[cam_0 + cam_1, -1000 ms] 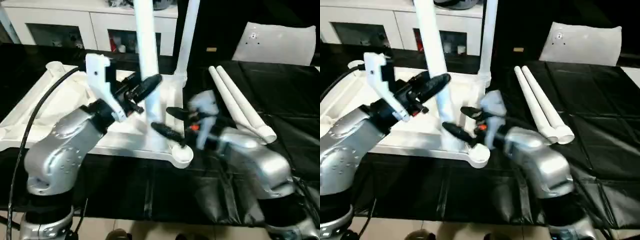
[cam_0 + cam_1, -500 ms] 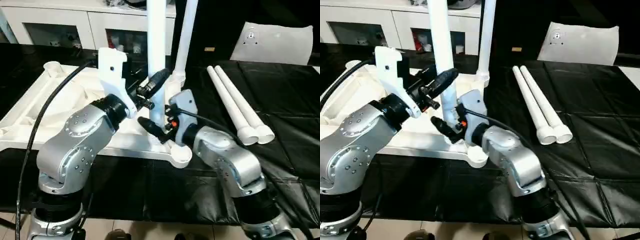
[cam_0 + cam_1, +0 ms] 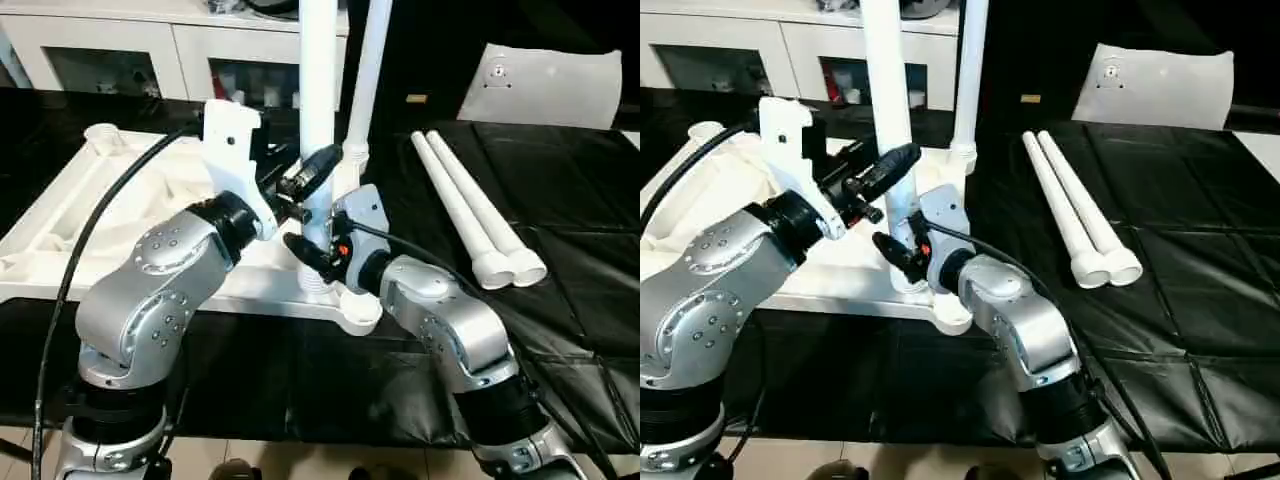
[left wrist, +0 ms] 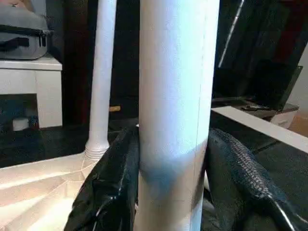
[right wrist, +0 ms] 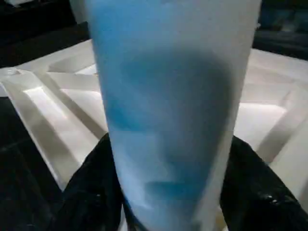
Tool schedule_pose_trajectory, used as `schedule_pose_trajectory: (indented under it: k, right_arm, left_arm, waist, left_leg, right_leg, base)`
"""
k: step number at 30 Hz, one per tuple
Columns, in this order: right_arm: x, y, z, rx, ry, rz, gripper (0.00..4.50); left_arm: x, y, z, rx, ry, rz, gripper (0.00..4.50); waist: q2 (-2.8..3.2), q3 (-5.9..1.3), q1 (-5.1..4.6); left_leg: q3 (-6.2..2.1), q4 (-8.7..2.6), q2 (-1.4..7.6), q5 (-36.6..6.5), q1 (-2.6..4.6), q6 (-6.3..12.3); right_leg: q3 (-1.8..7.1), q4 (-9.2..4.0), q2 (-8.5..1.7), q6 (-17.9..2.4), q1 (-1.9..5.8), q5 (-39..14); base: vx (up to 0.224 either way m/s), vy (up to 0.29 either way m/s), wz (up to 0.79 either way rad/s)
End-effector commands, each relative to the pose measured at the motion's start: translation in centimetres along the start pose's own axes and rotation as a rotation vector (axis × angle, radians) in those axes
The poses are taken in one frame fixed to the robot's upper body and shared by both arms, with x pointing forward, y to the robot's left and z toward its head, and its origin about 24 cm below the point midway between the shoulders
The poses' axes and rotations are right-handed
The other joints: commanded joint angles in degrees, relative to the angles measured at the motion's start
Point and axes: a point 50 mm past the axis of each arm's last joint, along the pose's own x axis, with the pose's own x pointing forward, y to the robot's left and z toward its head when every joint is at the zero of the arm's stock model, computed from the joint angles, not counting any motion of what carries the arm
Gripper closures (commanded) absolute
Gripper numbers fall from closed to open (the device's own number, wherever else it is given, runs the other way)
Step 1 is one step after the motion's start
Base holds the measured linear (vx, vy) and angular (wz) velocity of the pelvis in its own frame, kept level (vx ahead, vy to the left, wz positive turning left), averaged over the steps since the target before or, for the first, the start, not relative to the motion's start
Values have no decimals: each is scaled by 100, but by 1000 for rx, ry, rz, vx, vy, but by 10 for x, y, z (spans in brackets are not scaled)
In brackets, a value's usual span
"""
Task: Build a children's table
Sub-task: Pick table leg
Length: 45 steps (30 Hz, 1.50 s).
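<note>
My right gripper (image 3: 312, 255) has swung in from beside the corner and now closes low around the upright white tapered plastic leg (image 3: 318, 90), while my left gripper (image 3: 312, 172) stays clamped on it higher up. With both jaws pinching that leg, I judge I can press or twist it into its socket. Left to right: the upturned white ribbed plastic tabletop (image 3: 60, 215) lies on the black table (image 3: 580, 200); two legs stand on it, the held one and another (image 3: 368, 75) seated behind; two loose legs (image 3: 470, 215) lie together to the right. Four legs, one top.
</note>
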Motion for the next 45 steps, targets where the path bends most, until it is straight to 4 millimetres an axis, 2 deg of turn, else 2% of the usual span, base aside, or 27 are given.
schedule_pose_trajectory:
  k: [1, 4, 5, 7, 11, 15, 18, 21, 24, 26, 27, 32, 34, 39, 45]
  right_arm:
    - [-1, -3, 6, 16, -13, 19, 230]
    - [-3, -2, 9, 30, -27, 49, 248]
    - [-3, -2, 10, 38, -31, 58, 252]
    - [-7, -3, 12, 44, -43, 93, 255]
    - [-12, -5, 17, 65, -79, 153, 259]
    - [-25, -10, 26, 109, -137, 291, 259]
    - [-33, -12, 28, 106, -146, 372, 259]
    - [-43, -12, 30, 101, -146, 475, 259]
    - [-55, -11, 28, 65, -102, 598, 259]
    - [-58, -11, 27, 46, -78, 635, 259]
    - [-63, -10, 26, 30, -51, 686, 259]
    - [-69, -8, 22, 11, -5, 745, 259]
    - [-71, -7, 19, 7, 20, 769, 259]
    - [-73, -7, 16, 5, 42, 785, 259]
    - [-73, -7, 15, 4, 43, 784, 260]
  left_arm:
    - [-1, -2, 8, 3, -24, 2, 276]
    - [-1, 2, 9, -17, -33, 17, 276]
    - [-1, 2, 11, -21, -40, 3, 241]
    - [-2, 0, 13, -29, -39, -42, 206]
    - [-3, 2, 15, -33, -40, -69, 184]
    - [-7, 1, 17, -72, -36, -177, 163]
    - [-8, 0, 19, -169, -39, -240, 163]
    - [-10, -2, 19, -248, -23, -333, 163]
    - [-12, -3, 19, -283, 8, -444, 163]
    - [-12, -2, 19, -289, 15, -472, 163]
    - [-12, -1, 20, -306, 14, -509, 163]
    - [-15, -1, 23, -325, 5, -582, 163]
    - [-19, -2, 24, -336, 2, -647, 191]
    - [-24, -6, 25, -357, 1, -744, 226]
    - [-27, -9, 21, -376, 15, -778, 269]
  waist:
    - [58, -420, 0]
    - [67, -419, 4]
    - [71, -421, 2]
    - [70, -420, 5]
    - [78, -425, 21]
    - [69, -429, 31]
    - [71, -435, 49]
    - [60, -433, 72]
    - [72, -424, 98]
    - [56, -424, 112]
    - [77, -427, 125]
    - [80, -425, 177]
    - [89, -433, 196]
    - [93, -437, 192]
    - [96, -430, 194]
  left_leg:
    - [-2, -389, 166, -716, 17, -288]
    - [1, -386, 163, -729, 17, -291]
    - [2, -381, 163, -733, 23, -289]
    - [-2, -385, 164, -785, 26, -284]
    - [-1, -378, 161, -727, 23, -240]
    - [3, -371, 161, -706, 18, -169]
    - [11, -355, 161, -649, 22, -163]
    - [13, -348, 152, -703, 24, -76]
    - [13, -348, 151, -775, 32, -27]
    - [8, -354, 161, -770, 28, -26]
    - [8, -349, 155, -757, 29, -20]
    - [2, -355, 175, -814, 43, -20]
    - [2, -348, 173, -778, 45, -26]
    - [-4, -355, 179, -813, 40, -46]
    - [-5, -357, 179, -879, 44, -68]
  right_leg:
    - [246, -327, -340, -734, 324, -837]
    - [247, -333, -343, -751, 326, -886]
    - [247, -338, -341, -757, 323, -867]
    - [243, -339, -338, -757, 324, -913]
    - [240, -331, -340, -815, 333, -825]
    - [237, -331, -346, -892, 346, -815]
    - [234, -304, -342, -1011, 354, -707]
    - [225, -328, -346, -1063, 360, -880]
    - [222, -358, -339, -1015, 347, -1113]
    - [222, -365, -349, -996, 350, -1179]
    - [221, -371, -352, -989, 350, -1210]
    - [218, -384, -359, -989, 336, -1350]
    - [219, -374, -360, -1021, 340, -1271]
    - [215, -355, -361, -1083, 344, -1201]
    - [214, -365, -363, -1057, 339, -1340]
  base:
    - [0, 0, 0]
    - [0, 0, 0]
    - [0, 0, 0]
    - [0, 0, 0]
    - [0, 0, 0]
    - [0, 0, 0]
    - [0, 0, 0]
    - [0, 0, 0]
    - [0, 0, 0]
    - [0, 0, 0]
    - [0, 0, 0]
    - [0, 0, 0]
    - [0, 0, 0]
    - [0, 0, 0]
    - [0, 0, 0]
